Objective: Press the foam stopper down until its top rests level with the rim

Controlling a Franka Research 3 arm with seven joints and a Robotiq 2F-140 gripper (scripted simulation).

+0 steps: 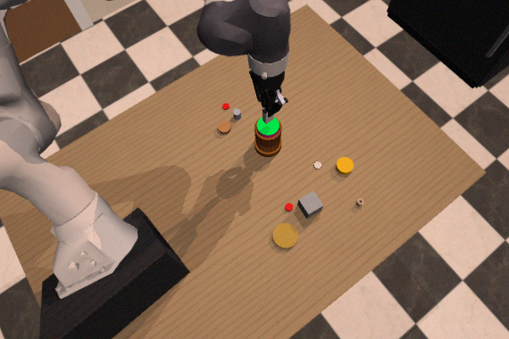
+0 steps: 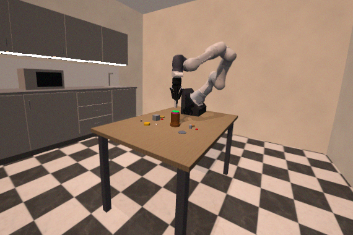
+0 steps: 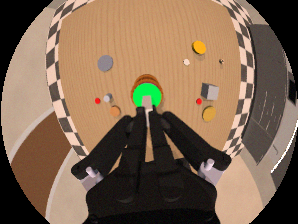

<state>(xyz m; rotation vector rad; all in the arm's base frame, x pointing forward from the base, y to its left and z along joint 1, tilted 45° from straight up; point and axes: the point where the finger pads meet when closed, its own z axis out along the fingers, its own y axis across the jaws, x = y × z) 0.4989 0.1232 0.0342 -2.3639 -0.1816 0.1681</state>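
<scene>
A brown wooden jar (image 1: 268, 141) stands upright near the middle of the table. Its foam stopper (image 1: 268, 127) has a bright green top with a thin magenta band showing just above the rim. Nothing lies on the stopper. My gripper (image 1: 267, 117) points straight down over the stopper's centre, shut and empty. In the exterior view the fingertips (image 2: 176, 104) hang a little above the stopper (image 2: 175, 111), with a small gap. In the wrist view the closed fingertips (image 3: 147, 111) overlap the green top (image 3: 144, 98).
Left of the jar lie a red ball (image 1: 225, 106), a small grey cylinder (image 1: 237, 113) and a brown disc (image 1: 224, 127). To the right are an orange disc (image 1: 345, 165), a grey cube (image 1: 310, 204) and a tan disc (image 1: 285, 235). A grey disc (image 2: 182, 132) lies nearby.
</scene>
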